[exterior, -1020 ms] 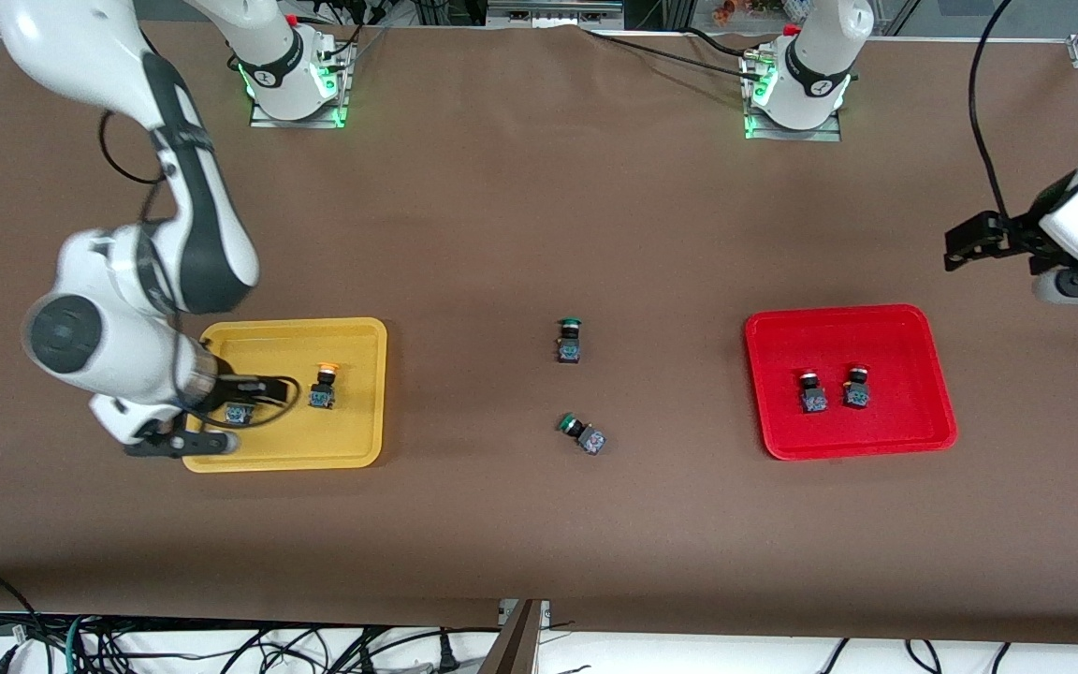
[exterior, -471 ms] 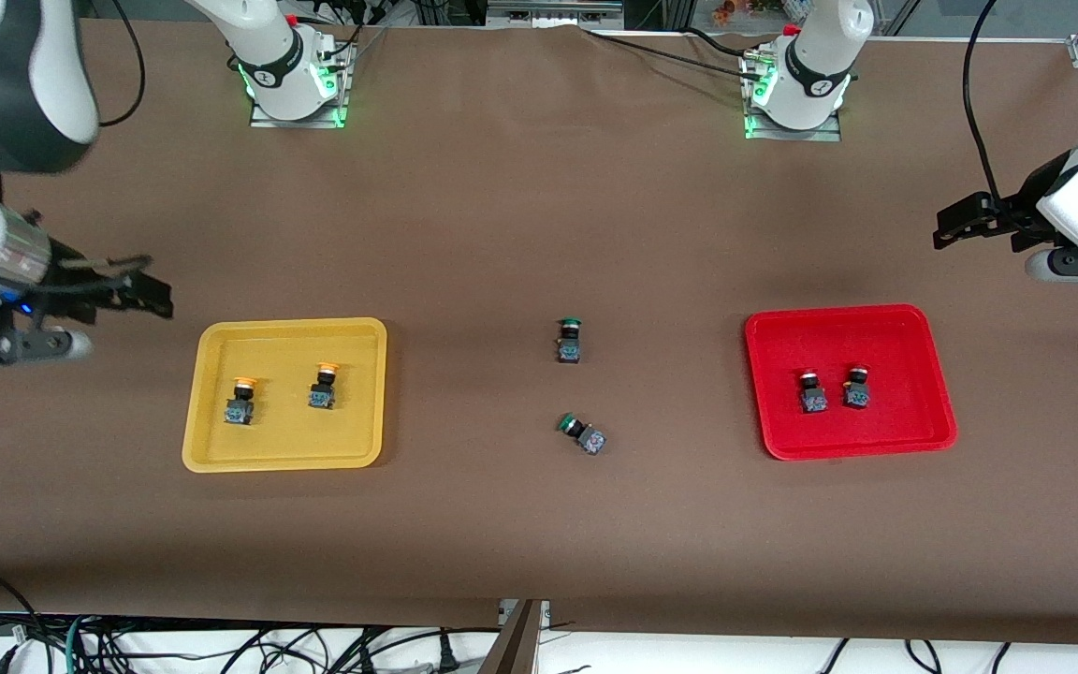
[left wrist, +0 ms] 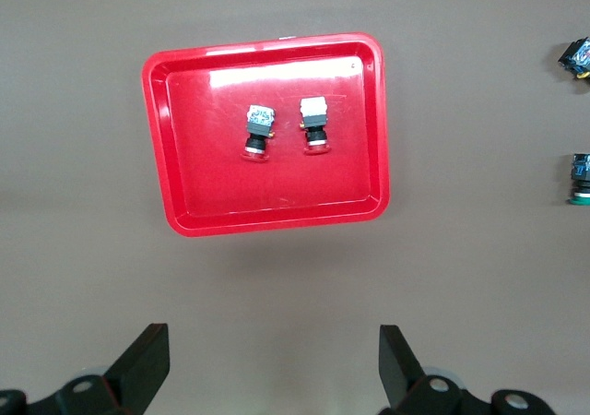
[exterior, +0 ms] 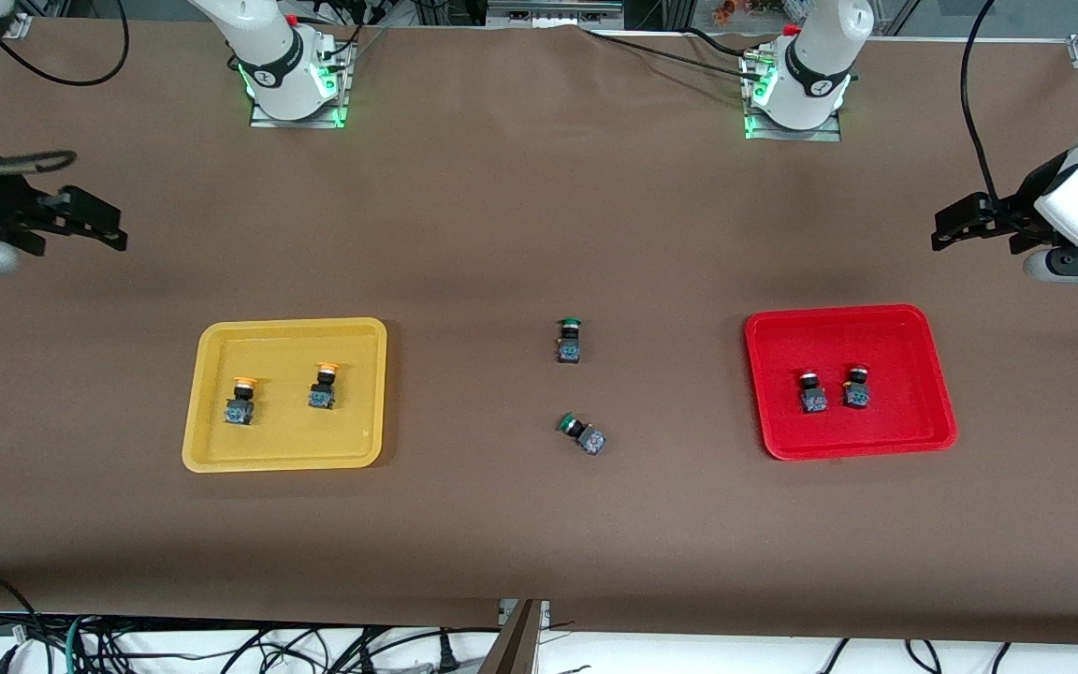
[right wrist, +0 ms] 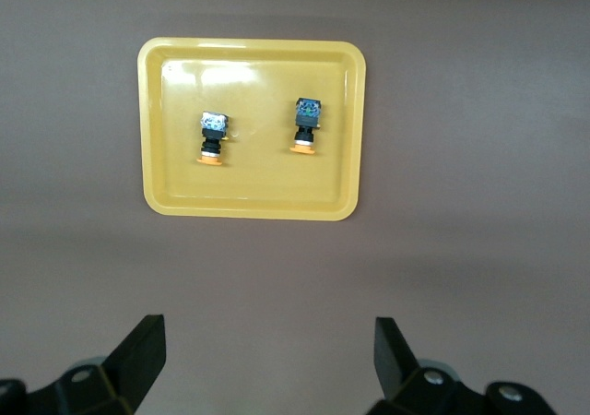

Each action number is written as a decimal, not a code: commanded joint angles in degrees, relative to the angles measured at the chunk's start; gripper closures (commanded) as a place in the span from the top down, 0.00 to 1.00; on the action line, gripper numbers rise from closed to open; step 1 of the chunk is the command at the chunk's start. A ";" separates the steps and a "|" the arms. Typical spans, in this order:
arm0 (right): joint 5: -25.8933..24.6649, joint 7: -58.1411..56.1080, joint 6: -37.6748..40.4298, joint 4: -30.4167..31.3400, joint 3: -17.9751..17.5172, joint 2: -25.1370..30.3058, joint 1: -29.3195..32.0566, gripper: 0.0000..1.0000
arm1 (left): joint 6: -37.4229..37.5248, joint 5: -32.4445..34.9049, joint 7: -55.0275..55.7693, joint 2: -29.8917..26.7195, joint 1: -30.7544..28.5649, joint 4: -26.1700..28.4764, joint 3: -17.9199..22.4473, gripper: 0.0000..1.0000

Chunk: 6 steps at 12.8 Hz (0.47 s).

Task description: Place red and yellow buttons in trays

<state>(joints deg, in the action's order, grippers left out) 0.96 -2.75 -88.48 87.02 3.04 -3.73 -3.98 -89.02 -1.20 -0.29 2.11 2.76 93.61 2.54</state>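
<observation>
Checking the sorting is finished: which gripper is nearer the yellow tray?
Right. The right gripper hangs over bare table by the yellow tray; the left gripper is at the red tray's end.

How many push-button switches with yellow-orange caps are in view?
2. Both yellow-orange-capped push-button switches sit in the shallow yellow plastic tray, apart from each other: one toward the right arm's end of the table, the other nearer the table's middle. None seems hidden.

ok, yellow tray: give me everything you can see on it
The yellow tray is a shallow, glossy plastic rectangle with rounded corners and a raised rim, lying flat on the brown table toward the right arm's end. Two yellow-capped buttons rest inside it, apart from each other, black-and-blue bodies nearer the front camera than their caps. No pincer touches it.
</observation>
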 commanded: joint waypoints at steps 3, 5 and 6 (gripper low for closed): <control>-2.79 -1.03 2.17 -0.18 -1.46 0.39 0.56 1.00 | -0.90 -0.82 0.38 -1.32 -0.21 1.31 -0.26 1.00; -2.89 -1.03 2.09 -0.97 -1.46 -0.57 0.65 1.00 | -0.90 -0.73 0.38 -1.32 -0.21 1.31 -0.17 1.00; -2.98 -1.03 2.09 -1.15 -1.37 -0.93 0.65 1.00 | -0.90 -0.73 0.29 -1.32 -0.21 1.22 -0.17 1.00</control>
<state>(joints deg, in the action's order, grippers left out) -1.08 -2.83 -87.07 87.08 2.18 -3.81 -3.93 -89.03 -1.20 -0.29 2.11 2.76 93.62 2.52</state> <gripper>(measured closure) 0.000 0.000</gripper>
